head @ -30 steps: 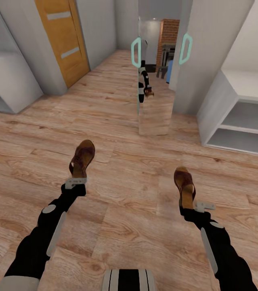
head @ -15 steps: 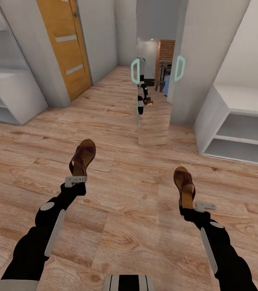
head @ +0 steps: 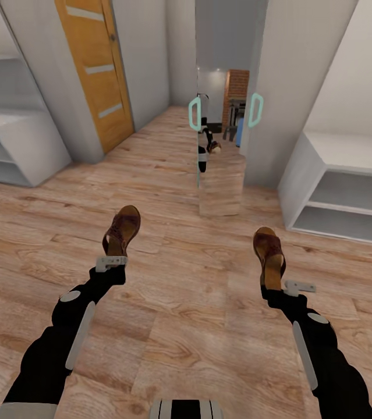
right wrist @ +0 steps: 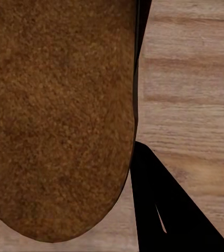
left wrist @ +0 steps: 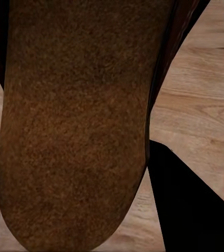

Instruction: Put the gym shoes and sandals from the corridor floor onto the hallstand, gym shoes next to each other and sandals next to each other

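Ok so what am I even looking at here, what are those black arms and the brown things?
It is a simulated robot with two black arms. The big picture comes from a camera on its head, looking down at a wood-plank floor. The left gripper holds one brown sandal by its heel; the right gripper holds the other sandal. The two close-ups come from cameras on each wrist, showing mostly a sandal's brown insole. A grey shelf unit stands at the right, another at the left.
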Available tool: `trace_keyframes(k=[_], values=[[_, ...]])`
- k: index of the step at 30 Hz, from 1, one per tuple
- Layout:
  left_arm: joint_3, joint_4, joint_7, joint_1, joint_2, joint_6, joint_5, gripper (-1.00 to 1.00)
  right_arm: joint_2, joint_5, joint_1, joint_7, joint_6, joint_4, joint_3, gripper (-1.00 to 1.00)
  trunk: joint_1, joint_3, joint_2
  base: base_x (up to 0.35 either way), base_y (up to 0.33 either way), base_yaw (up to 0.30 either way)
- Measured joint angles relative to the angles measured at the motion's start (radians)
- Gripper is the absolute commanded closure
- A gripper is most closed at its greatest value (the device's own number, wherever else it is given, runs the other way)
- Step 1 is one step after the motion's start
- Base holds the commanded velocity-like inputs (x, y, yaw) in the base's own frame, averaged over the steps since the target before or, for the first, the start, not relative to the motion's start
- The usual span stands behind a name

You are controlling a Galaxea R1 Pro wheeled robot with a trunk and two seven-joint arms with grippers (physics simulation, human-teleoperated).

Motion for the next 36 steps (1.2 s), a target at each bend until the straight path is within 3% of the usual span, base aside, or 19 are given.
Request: trace_keyframes(k=[25, 36], values=[[0.0, 0.0, 0.0, 0.0, 0.0, 0.001, 0.001, 1.0, 0.001, 0.0, 0.0, 0.0, 0.0, 0.001, 0.001, 1.0, -0.011, 0.138, 0.006, 0.0, 0.0, 0.0], [0.0, 0.014, 0.0, 0.0, 0.0, 0.0, 0.001, 1.0, 0.001, -0.001, 0.0, 0.0, 0.0, 0.001, 0.001, 1.0, -0.011, 0.145, 0.006, 0.001, 0.0, 0.0]])
